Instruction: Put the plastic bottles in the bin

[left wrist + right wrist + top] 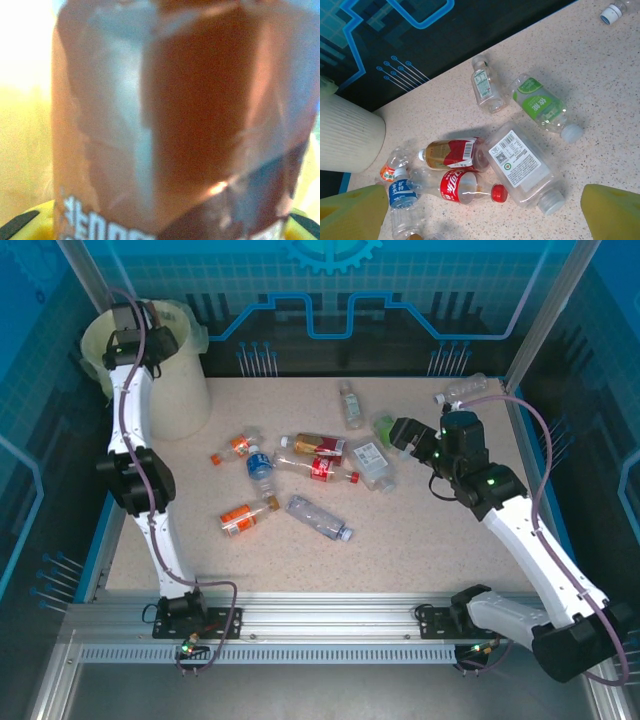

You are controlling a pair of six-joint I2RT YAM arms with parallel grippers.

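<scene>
While the left gripper (128,343) is hanging over the mouth of the bin (180,390) at the far left corner of the table (450,560) in the top view, its wrist camera is giving the close detail: a brown-tinted bottle (200,110) is sitting clamped between the fingers (17,226), blurred, with white lettering at its lower left and a pale yellow glow behind it. Over on the right side of the pile the right gripper (405,432) is hovering spread wide, grasping nothing; its yellow fingertips (612,207) are framing the bottles below. Top view is laying out the full scatter mid-table, including an orange-label bottle (240,517) and a clear blue-capped bottle (318,517) lying nearest the arms, plus one more bottle (460,388) at the far right edge. Right wrist view is making labels readable: a green-label bottle (542,105), a small clear bottle (485,85) beside it, a square white-label bottle (522,165) touching a red-and-gold bottle (452,154), a red cola bottle (462,185) just below, and a blue-label bottle (402,195), all lying on their sides, with the bin's ribbed wall at left.
</scene>
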